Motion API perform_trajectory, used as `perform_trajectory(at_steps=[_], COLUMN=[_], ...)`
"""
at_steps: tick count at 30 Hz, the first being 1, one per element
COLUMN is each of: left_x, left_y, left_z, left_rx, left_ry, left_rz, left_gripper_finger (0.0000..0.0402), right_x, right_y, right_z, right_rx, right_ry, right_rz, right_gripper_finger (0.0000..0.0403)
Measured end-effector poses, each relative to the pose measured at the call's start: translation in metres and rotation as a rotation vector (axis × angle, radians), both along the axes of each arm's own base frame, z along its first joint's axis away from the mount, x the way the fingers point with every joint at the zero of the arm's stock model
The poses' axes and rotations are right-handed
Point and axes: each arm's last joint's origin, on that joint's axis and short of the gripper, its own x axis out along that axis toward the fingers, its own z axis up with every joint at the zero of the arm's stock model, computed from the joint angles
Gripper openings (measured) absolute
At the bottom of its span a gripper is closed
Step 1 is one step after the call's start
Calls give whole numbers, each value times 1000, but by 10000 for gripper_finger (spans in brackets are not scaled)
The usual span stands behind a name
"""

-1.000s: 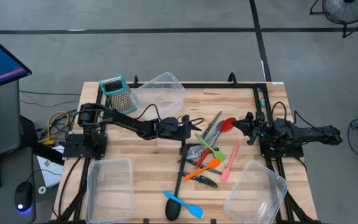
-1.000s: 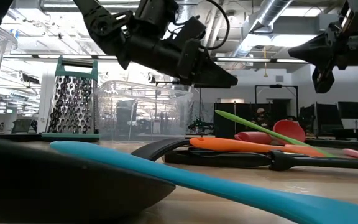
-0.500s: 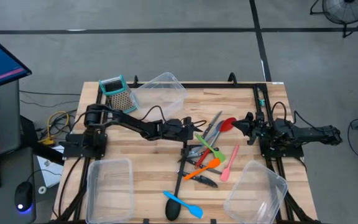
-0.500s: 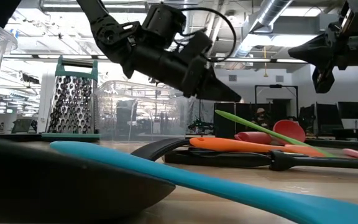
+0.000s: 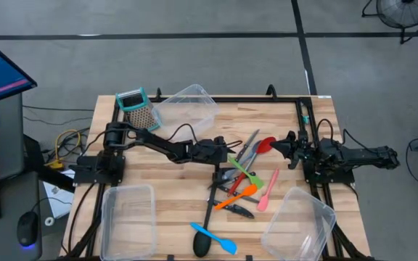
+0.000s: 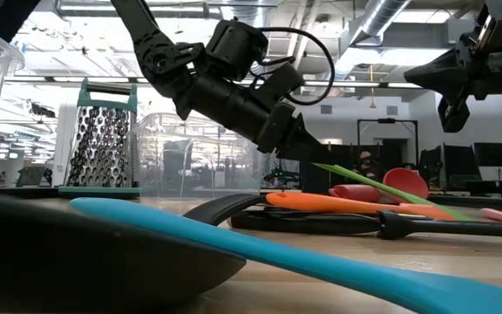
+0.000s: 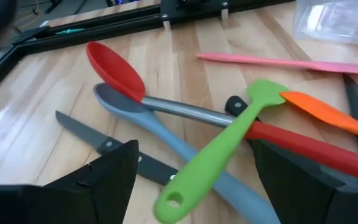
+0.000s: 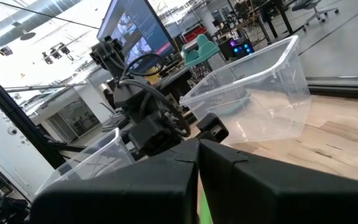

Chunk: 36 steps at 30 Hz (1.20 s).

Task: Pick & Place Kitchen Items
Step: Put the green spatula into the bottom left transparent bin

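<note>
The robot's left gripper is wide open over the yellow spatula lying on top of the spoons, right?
Almost. The flat silicone spatula is green, not yellow; the left wrist view shows it clearly. The rest holds: the left gripper is wide open above it, and it lies across the red spoon and the grey spoon.

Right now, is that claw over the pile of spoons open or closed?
Open. The left gripper has its two dark fingers spread wide apart, with the green spatula between them, untouched.
</note>
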Motion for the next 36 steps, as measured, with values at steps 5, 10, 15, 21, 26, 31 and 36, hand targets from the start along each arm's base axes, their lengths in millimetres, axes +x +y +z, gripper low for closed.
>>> perform_trajectory(at_steps=[5,10,15,21,26,31,36], left_x=[0,-1,-1,-2,-2,-2,-2], left_y=[0,0,0,-1,-1,-1,-1], left_z=[0,-1,-2,-4,-4,-4,-4], left_rx=[-4,-6,-12,-15,-38,-65,-98], left_ry=[3,15,25,39,41,40,39], left_rz=[-6,-8,-6,-5,5,-7,-4], left_gripper_finger=[291,290,289,289,289,280,239], right_x=[0,0,0,0,0,0,0], right_y=[0,0,0,0,0,0,0], right_z=[0,0,0,0,0,0,0], right_rx=[0,0,0,0,-1,-1,-1], right_ry=[0,0,0,4,3,3,3], right_rz=[0,0,0,0,0,0,0], right_gripper_finger=[10,10,10,10,10,10,10])
